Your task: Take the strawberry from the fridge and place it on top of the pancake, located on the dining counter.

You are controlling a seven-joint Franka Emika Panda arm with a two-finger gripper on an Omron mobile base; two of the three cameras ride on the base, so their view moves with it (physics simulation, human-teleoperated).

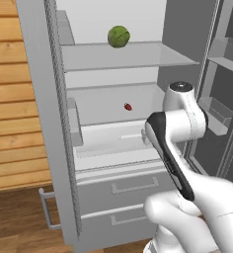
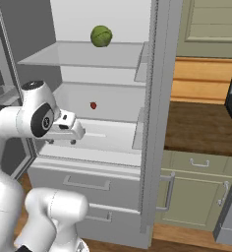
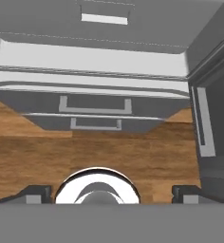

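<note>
Jaws (image 3: pixel 112 192): spread wide, both dark tips far apart at the bottom of the hand view, nothing between them and nothing touched. The hand camera looks down across the wooden floor (image 3: pixel 85 152) toward the two lower grey drawers (image 3: pixel 95 107) of the fridge, so the jaws point downward rather than at the shelf.

White arm (image 2: pixel 39 118): hand sits in front of the open compartment, over the front edge of the lower white shelf (image 2: pixel 108 135).

Tall light-grey fridge (image 1: pixel 44 123): doors open. Tiny red oval strawberry (image 1: pixel 128 106) lies on the middle white shelf about halfway back, well apart from the hand. Round green leafy ball (image 1: pixel 118 36) sits on the shelf above; not wanted.

Step in hand, as I judge it: the reach for the berry, early in the task; no grasp made yet. Next move calls for tilting the hand up and forward into the compartment, lining the wide jaws either side of the berry, then closing gently on so small a fruit.
</note>
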